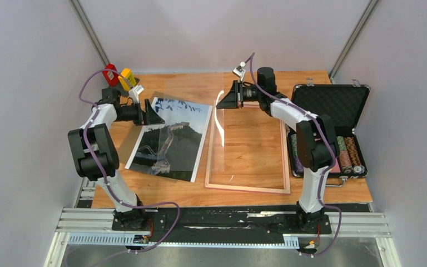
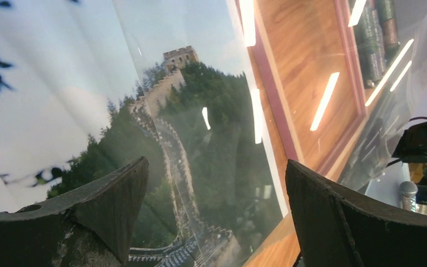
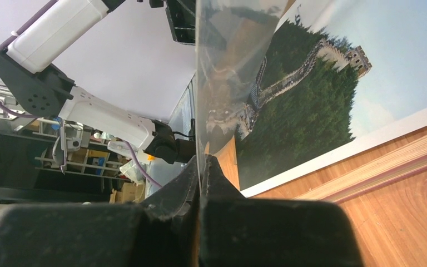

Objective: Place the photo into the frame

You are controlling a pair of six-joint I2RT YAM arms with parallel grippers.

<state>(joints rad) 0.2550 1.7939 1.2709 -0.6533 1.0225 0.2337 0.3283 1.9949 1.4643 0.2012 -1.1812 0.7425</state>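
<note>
I'm hovering the left gripper (image 1: 154, 116), jaws wide apart, over the photo (image 1: 179, 129), which is lying flat just left of the frame (image 1: 247, 187). The right gripper (image 1: 227, 100) is clamping the clear pane (image 1: 218, 127) roughly flat above the table. Next, I judge, I'm grasping the pane's other edge.

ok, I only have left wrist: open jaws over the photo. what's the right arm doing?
Observer: The right gripper has its jaws shut on the edge of a clear sheet, held up at the frame's far left corner.
Operator: photo in the frame at all?
Observer: No. The photo lies on the table left of the frame, fully outside it.
Operator: anything behind the left arm?
Observer: A red item and a yellow item sit at the table's far left corner, beyond the left gripper.
</note>
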